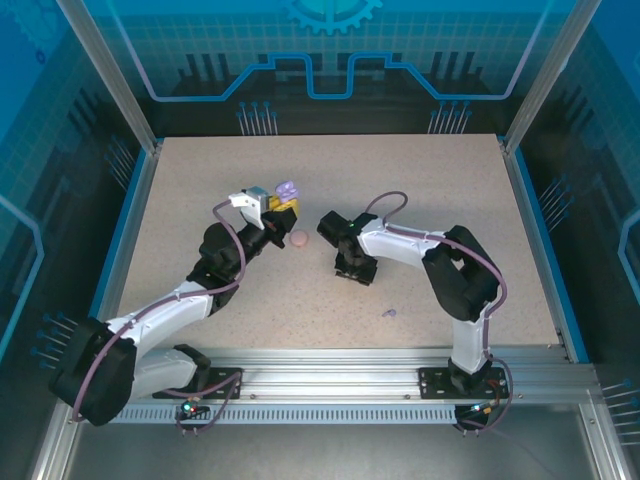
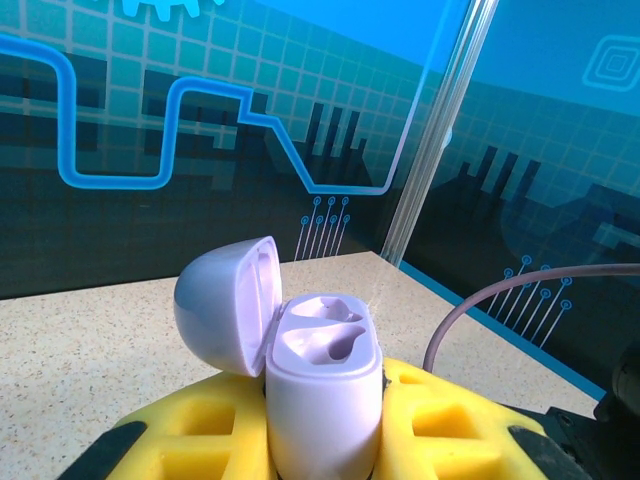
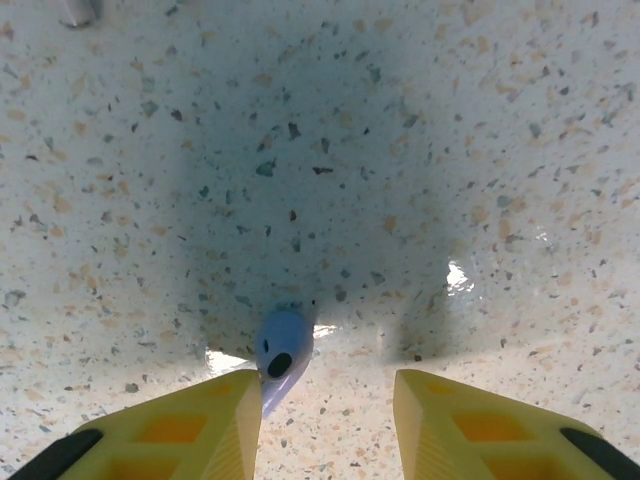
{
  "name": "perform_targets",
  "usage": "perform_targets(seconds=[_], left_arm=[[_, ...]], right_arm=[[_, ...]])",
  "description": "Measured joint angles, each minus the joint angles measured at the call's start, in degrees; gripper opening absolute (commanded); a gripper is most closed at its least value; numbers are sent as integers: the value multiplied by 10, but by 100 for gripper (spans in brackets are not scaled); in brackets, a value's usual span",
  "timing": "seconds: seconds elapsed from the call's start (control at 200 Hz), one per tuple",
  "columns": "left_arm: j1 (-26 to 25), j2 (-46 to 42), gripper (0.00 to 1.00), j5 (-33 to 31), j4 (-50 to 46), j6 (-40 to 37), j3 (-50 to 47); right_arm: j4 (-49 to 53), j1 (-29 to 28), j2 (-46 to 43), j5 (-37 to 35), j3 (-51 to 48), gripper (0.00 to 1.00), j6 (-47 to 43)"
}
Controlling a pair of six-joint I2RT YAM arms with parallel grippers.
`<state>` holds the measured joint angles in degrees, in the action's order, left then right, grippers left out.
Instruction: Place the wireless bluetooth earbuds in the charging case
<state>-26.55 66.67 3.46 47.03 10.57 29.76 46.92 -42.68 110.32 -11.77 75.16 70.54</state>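
My left hand (image 2: pixel 322 440): clamped on lilac case (image 2: pixel 322 370), lid open, raised off counter (image 1: pixel 200 180) | my right hand (image 3: pixel 325 415): wide, low over counter, lilac bud (image 3: pixel 283 350) touching one finger | second bud (image 1: pixel 389 313): lying apart, nearer me.

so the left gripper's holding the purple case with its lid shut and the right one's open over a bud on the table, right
Not quite: the lid is open, not shut. The left wrist view shows the purple case in the left gripper with its lid tipped back. The rest holds: the right gripper is open over a lilac bud on the table.
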Motion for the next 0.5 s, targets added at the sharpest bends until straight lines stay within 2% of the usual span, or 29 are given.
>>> perform_targets(seconds=[0.5], left_arm=[[-1, 17, 0, 0, 9, 0, 2]], right_arm=[[-5, 12, 22, 1, 10, 34, 2]])
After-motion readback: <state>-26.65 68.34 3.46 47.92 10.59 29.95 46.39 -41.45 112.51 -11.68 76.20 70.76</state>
